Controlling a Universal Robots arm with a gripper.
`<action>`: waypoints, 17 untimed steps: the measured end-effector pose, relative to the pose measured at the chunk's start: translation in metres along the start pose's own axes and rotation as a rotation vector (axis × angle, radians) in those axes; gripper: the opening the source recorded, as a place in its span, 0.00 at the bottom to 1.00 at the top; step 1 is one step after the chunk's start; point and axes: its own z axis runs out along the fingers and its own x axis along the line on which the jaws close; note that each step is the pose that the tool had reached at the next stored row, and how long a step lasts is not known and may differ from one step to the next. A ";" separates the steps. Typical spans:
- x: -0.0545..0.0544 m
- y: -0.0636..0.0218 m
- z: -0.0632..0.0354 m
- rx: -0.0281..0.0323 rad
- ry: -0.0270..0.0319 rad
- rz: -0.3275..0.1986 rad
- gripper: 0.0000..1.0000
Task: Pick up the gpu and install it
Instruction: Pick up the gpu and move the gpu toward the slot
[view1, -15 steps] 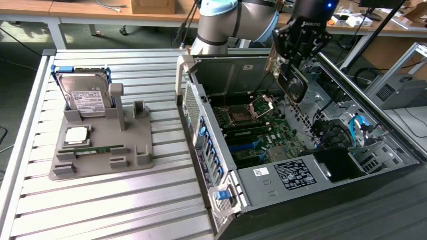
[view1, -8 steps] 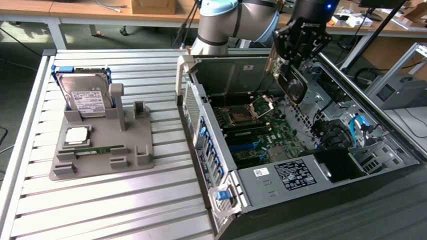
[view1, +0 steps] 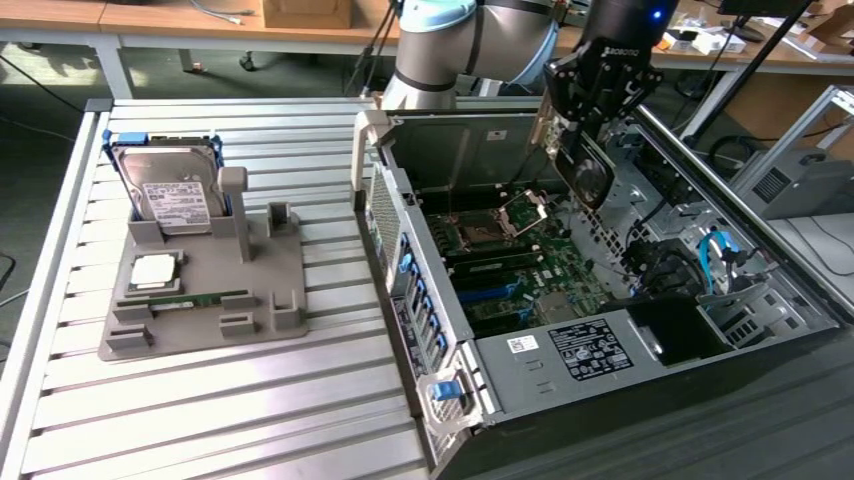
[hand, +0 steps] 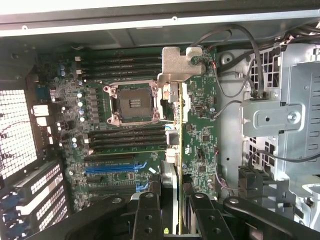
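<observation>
Claw (view1: 582, 128) clamps the gpu (view1: 589, 172) by its flat faces, hanging over the motherboard (view1: 534, 272), between the open case's (view1: 395, 222) walls.

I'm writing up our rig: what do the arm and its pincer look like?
The arm is a thick silver-grey tube with a pale blue joint cap. The pincer is black, with white lettering on its body and a small blue light above. Its fingers are flat black bars with round holes.
</observation>
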 end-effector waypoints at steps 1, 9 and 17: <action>0.000 0.0000 0.0003 -0.0001 0.0000 0.000 0.27; 0.000 0.0002 0.0020 0.0000 0.0000 0.000 0.27; 0.000 0.0004 0.0035 0.0000 0.0000 0.000 0.27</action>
